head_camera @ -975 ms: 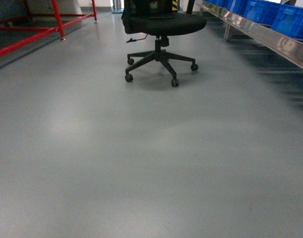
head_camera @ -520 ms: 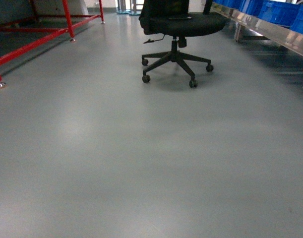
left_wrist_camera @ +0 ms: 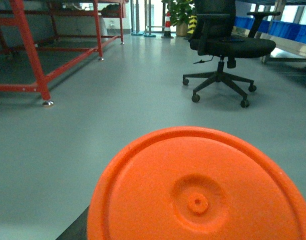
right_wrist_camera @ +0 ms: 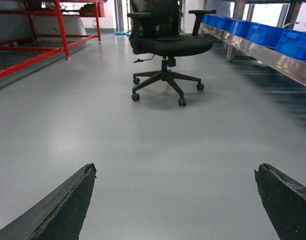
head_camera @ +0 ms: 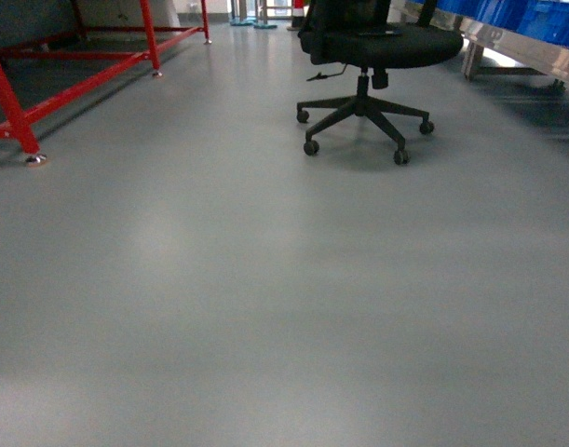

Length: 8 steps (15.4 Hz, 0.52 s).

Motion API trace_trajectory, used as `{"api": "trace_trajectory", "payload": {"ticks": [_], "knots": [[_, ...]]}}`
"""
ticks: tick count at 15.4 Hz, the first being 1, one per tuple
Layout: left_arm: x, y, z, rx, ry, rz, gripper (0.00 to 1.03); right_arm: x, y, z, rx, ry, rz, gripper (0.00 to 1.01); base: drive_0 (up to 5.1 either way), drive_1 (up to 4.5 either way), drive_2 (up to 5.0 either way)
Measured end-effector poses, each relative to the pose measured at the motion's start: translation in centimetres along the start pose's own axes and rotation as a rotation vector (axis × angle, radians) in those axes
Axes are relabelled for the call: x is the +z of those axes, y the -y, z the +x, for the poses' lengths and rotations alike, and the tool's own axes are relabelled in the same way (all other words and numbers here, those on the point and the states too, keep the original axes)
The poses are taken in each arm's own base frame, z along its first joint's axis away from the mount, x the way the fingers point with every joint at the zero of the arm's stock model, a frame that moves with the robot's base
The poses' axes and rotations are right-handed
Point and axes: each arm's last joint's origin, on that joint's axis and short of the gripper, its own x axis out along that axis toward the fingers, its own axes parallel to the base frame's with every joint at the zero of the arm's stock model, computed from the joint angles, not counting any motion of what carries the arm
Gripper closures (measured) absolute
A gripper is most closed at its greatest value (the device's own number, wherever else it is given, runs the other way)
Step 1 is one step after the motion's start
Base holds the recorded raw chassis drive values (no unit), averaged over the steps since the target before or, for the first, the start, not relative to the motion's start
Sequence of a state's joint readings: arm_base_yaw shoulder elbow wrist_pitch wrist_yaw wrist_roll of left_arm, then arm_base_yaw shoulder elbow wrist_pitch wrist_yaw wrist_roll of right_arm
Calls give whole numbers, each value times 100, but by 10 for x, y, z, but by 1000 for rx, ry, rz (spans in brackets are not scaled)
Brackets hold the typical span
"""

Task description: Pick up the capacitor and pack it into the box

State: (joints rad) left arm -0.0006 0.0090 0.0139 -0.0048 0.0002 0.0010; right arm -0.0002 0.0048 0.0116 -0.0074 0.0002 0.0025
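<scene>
An orange round capacitor (left_wrist_camera: 200,187) fills the lower half of the left wrist view, its flat end with a small centre nub facing the camera. It hangs above the grey floor and hides the left gripper's jaws; only a dark sliver of one finger (left_wrist_camera: 75,229) shows at its lower left edge. My right gripper (right_wrist_camera: 176,169) is open over bare floor, its two dark fingertips far apart with nothing between them. The box is out of view. Neither gripper shows in the head view.
A black office chair (head_camera: 368,56) on castors stands ahead to the right. A red steel frame (head_camera: 14,102) with a foot on the floor runs along the left. Blue bins (right_wrist_camera: 263,32) sit on a metal rack at the right. Grey floor (head_camera: 265,298) lies between them.
The head view has swung left: the chair has slid to the right of the view, the red frame has come further in on the left, and the rack with bins has shifted to the right.
</scene>
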Motion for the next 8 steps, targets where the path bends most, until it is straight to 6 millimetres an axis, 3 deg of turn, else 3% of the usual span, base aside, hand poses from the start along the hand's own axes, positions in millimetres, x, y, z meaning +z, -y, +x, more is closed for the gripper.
{"api": "trace_trajectory", "payload": {"ticks": [8], "knots": [[0,0,0,0,-1,0,60,0,0,0,1,3,0,3,-498,247,247]]}}
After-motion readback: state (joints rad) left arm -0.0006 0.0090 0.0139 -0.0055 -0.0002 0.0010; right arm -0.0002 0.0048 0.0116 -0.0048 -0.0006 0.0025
